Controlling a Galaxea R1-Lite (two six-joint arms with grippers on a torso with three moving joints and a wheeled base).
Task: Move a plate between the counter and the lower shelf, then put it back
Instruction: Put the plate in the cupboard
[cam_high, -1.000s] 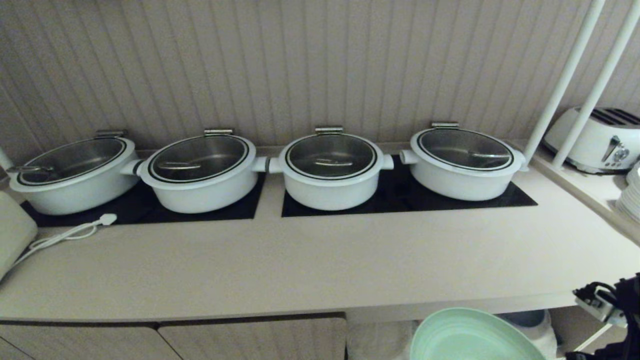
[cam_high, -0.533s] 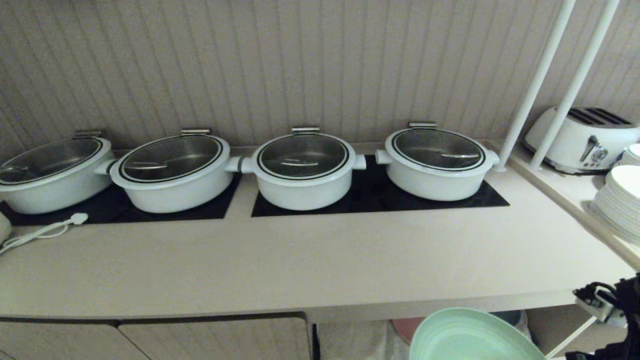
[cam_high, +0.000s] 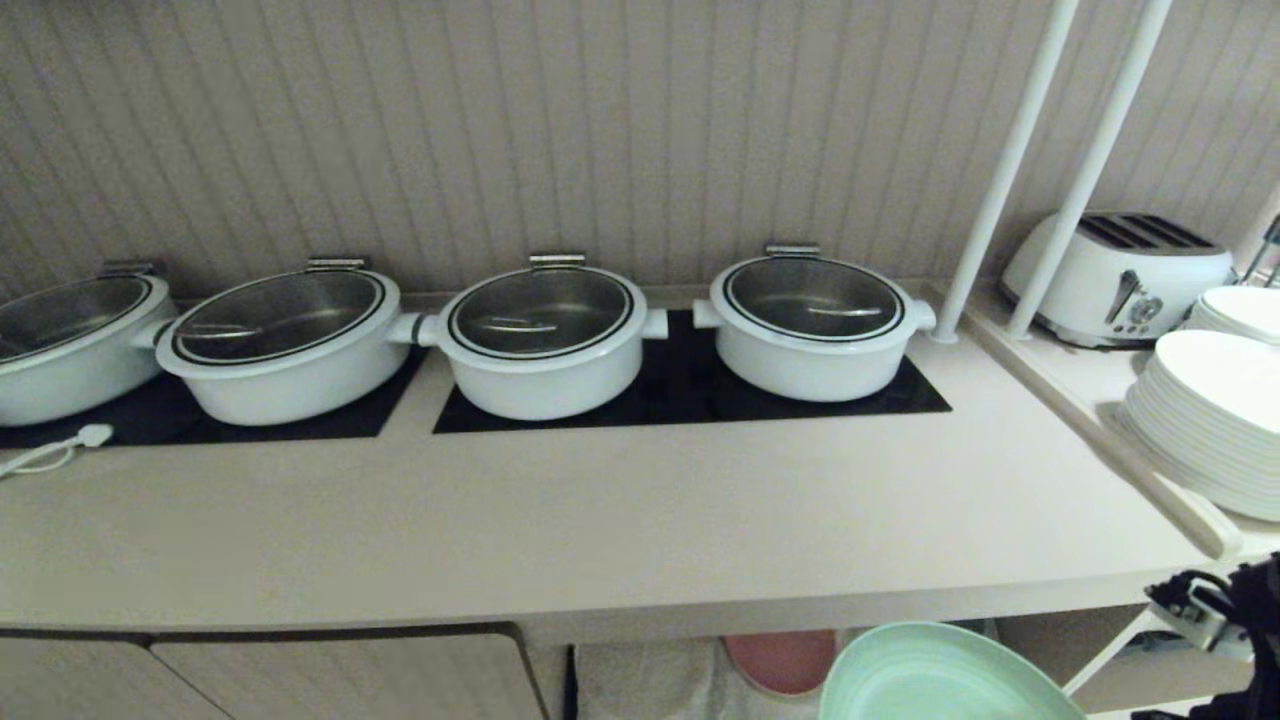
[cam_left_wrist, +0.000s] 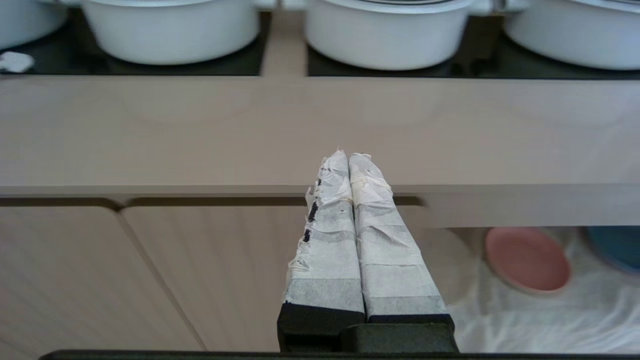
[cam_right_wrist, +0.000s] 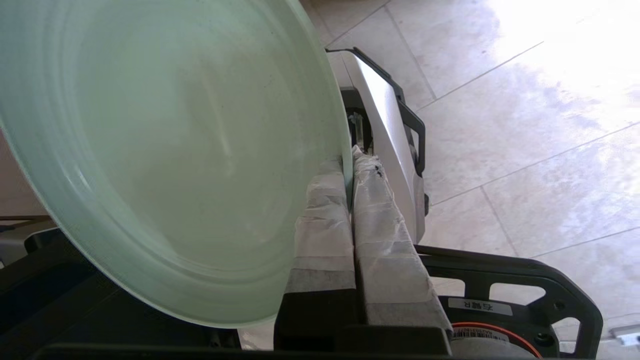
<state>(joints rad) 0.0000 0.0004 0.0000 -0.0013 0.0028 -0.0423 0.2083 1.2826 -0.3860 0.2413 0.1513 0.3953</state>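
From the head, the mint-green plate (cam_high: 940, 680) hung low in front of the tabletop (cam_high: 600, 520), below its edge. The left wrist view showed the left gripper (cam_left_wrist: 350, 160) with jaws pressed together, pointing level at the tabletop's front edge. The right wrist view showed the right gripper (cam_right_wrist: 350, 160) pinching the plate's rim.

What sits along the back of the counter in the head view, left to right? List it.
Four white pots in a row: first pot, cut off at the frame edge → second pot → third pot → fourth pot → two white poles → toaster on the side ledge.
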